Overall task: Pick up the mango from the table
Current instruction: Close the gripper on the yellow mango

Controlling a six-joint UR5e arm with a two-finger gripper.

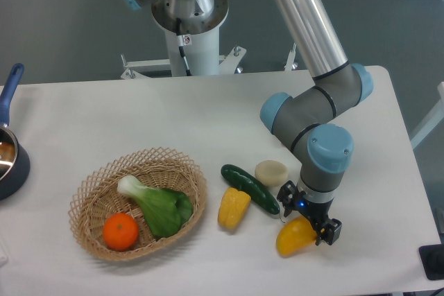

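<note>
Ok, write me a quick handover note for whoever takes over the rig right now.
Tool: lowered over the mango, fingers either side of its right end; whether it has closed is unclear.
Mango: lying on the table near the front edge, right of the corn and cucumber.
Done: approach and descent.
Left: close or confirm the grip, then lift the mango off the table.
</note>
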